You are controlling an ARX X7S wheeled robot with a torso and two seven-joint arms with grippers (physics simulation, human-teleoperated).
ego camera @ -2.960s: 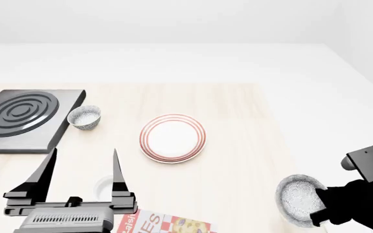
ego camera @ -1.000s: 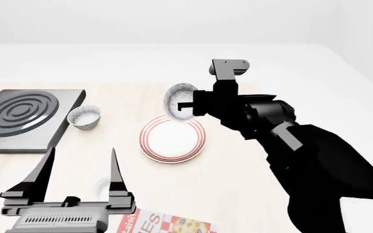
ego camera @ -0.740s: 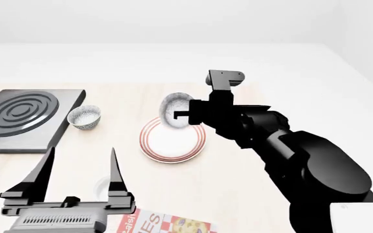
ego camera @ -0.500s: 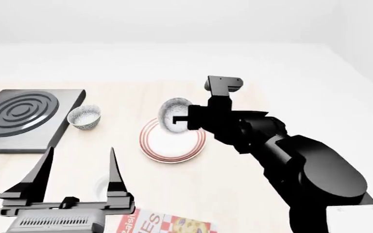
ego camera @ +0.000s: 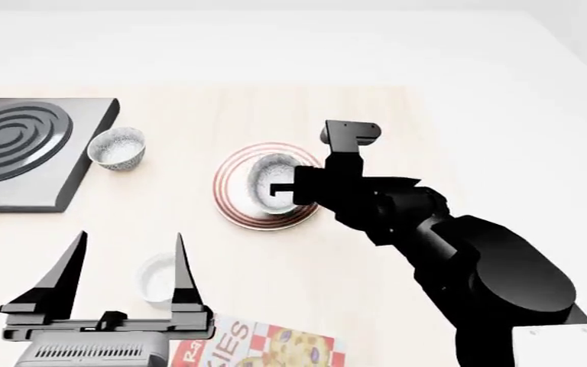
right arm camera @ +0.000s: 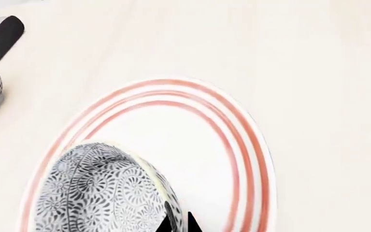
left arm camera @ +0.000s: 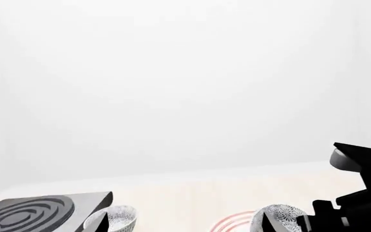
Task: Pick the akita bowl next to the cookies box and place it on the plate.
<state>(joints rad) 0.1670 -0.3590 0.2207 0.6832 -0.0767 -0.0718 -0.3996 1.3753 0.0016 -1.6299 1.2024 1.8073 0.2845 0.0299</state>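
Note:
My right gripper is shut on the rim of the speckled akita bowl, which it holds tilted low over the middle of the red-ringed plate. In the right wrist view the fingertips pinch the bowl at its edge, above the plate. I cannot tell if bowl and plate touch. The cookies box lies at the near edge. My left gripper hovers open and empty at the near left, beside the box.
A look-alike speckled bowl sits next to the black stove burner at the far left. A small white cup stands between my left fingers' line and the box. The left wrist view shows the burner and that second bowl.
The right arm carried the bowl from the near right to above the plate and lowered it. The head view has tilted down. The left gripper stayed put.

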